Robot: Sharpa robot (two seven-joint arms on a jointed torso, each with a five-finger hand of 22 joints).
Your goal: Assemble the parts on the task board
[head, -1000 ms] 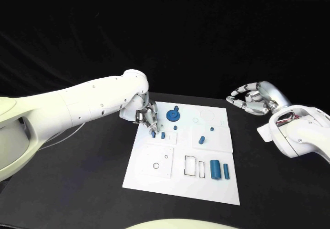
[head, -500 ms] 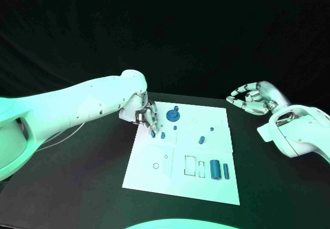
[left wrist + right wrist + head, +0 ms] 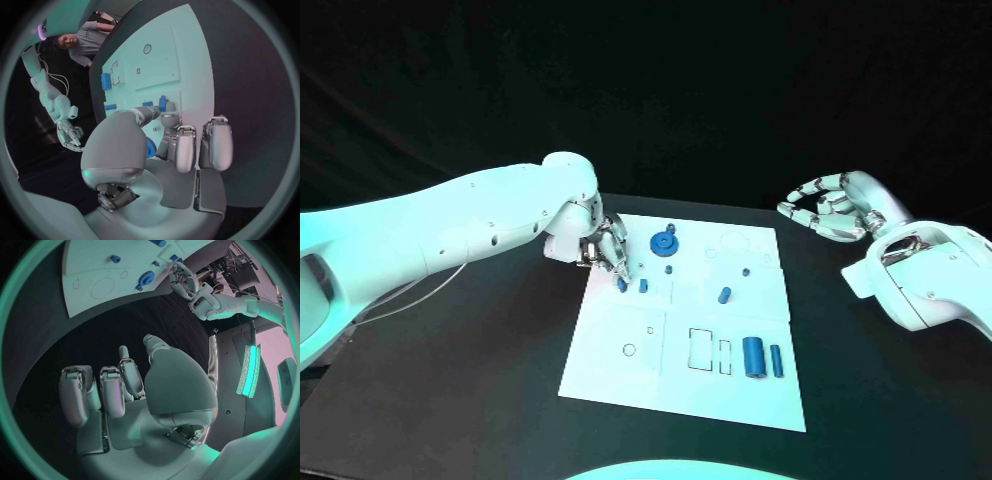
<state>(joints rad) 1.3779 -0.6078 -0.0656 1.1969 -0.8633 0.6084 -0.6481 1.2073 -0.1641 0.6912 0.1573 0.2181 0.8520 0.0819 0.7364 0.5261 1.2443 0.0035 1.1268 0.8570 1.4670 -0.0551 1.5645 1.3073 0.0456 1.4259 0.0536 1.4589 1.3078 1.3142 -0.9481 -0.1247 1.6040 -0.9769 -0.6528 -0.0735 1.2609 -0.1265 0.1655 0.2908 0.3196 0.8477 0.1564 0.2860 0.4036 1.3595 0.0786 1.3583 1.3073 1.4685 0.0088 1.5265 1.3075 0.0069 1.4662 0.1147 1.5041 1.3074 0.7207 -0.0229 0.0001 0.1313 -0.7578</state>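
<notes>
Fingertips of my left hand [image 3: 600, 247] point down at the near-left corner of the upper part of the white flat task board [image 3: 635, 375], just beside two small upright blue pegs [image 3: 632, 285]; whether a fingertip touches the nearer peg I cannot tell from the head view; in the left wrist view my fingers [image 3: 185, 148] are curled in close together, with a bit of blue showing behind them [image 3: 150, 148], so a part may be pinched there, but the grasp itself is hidden; state of this hand: cannot tell.

My right hand [image 3: 834, 210] hangs off the board's far right corner, above the black bench [image 3: 488, 350], fingers curled loosely inward round nothing; the right wrist view confirms the palm [image 3: 134, 390] bare.

Other parts on the board: blue round gear-like disc [image 3: 664, 241] at the far middle; short blue slanted pin [image 3: 724, 294] near the centre; tiny blue stud [image 3: 744, 270] beyond it; two long blue bars [image 3: 762, 357] lying side by side at the near right, next to outlined rectangular slots [image 3: 708, 348].

Step in hand, as I judge it: seating or fetching a small peg at the left cluster; most parts lie loose, so the task looks early.

Next move calls for a fine pinch, a straight vertical line over the hole, and light pressure; a tilted peg would likely jam.
</notes>
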